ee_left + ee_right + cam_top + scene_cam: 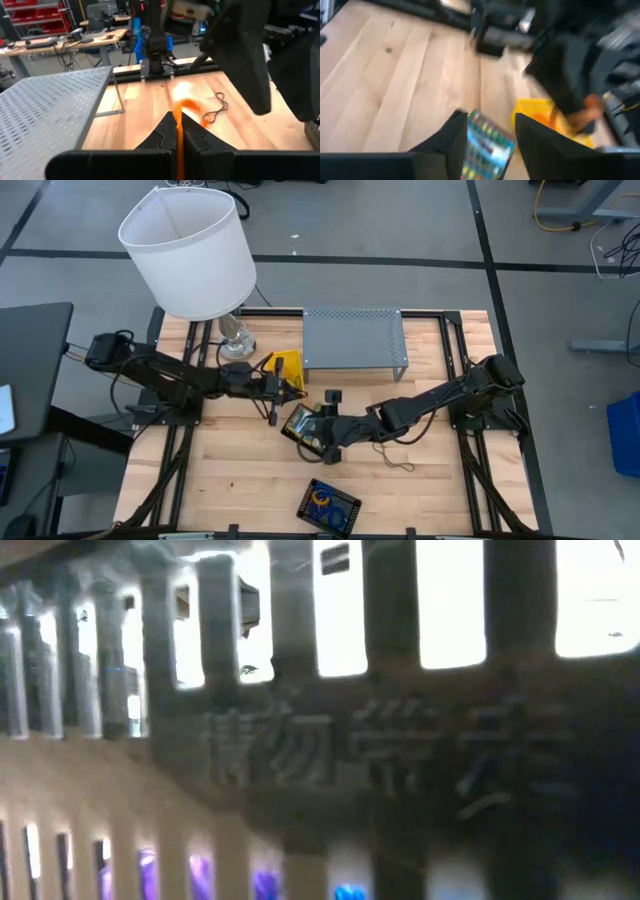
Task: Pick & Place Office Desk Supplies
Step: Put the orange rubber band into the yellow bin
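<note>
My left gripper [297, 388] is at mid-table beside a yellow box [288, 365] and is shut on an orange rubber band [189, 107]. My right gripper [322, 428] stands open close by, over a crayon box [303, 425] printed in many colours. That crayon box [487, 147] shows in the gap between its fingers. A brown rubber band [218, 106] lies loose on the wood beyond the left gripper. A black basket [328, 506] with coloured rubber bands in it sits near the front edge. My left gripper pinches the orange rubber band [178, 131] between its two shut fingers, which point about level toward the table's right. A loop of the band sticks out past the fingertips, clear of the table. My right gripper's fingers are open; whether they touch the crayon box I cannot tell.
A grey perforated shelf [355, 338] stands at the far middle. A lamp with a big white shade [190, 250] stands at the far left on its base [236, 340]. The basket's wall [320, 740] fills the low view. Bare wood lies at the front left.
</note>
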Tool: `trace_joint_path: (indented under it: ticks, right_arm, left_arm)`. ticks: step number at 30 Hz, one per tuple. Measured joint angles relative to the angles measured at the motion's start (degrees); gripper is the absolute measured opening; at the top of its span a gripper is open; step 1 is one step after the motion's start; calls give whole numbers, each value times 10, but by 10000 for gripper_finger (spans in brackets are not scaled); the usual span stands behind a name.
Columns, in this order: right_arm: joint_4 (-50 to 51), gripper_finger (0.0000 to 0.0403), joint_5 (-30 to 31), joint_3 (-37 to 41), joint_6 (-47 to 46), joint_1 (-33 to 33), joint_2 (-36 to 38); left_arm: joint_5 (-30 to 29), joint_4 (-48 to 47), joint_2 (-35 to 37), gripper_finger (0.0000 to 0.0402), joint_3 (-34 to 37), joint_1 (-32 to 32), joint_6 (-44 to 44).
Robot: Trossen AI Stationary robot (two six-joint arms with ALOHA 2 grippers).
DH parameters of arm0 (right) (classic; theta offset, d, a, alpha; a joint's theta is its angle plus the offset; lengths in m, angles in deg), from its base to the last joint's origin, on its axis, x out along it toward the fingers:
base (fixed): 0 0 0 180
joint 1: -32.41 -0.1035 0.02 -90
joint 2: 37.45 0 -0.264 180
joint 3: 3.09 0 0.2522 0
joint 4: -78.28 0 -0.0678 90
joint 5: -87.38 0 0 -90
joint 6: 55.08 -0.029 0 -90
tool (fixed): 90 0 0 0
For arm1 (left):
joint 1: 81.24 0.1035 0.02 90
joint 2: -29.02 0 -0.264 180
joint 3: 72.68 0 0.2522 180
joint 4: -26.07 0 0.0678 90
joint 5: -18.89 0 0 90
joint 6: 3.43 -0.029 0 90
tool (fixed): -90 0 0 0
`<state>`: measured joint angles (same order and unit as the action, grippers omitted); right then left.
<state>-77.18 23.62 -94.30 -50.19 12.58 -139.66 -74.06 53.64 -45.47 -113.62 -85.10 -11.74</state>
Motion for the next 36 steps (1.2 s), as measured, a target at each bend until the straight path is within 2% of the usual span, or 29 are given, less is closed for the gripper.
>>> trace_joint_path:
  ticks: [3, 5, 11, 15, 23, 30, 36]
  right_arm:
    - [38, 200, -17, 0, -36, 0, 0]
    - [68, 204, -30, 0, -62, -1, 0]
    - [129, 194, -56, 0, -129, -14, 0]
    - [149, 185, -99, 0, -146, -27, 0]
    - [192, 181, -127, 0, -198, -48, 0]
    - [206, 181, -128, 0, -211, -65, 0]
    - [211, 181, -128, 0, -223, -70, 0]
  left_arm:
    - [-4, -49, 32, 1, 0, 2, 5]
    - [-26, -85, 55, 1, 0, 2, 7]
    - [-107, -219, 130, 1, 0, 5, 15]
    - [-118, -294, 146, 1, 0, 32, 42]
    - [-166, -368, 111, 1, 0, 102, 55]
    - [-144, -357, 45, 3, 0, 151, 55]
    - [-144, -306, -7, 38, 1, 170, 53]
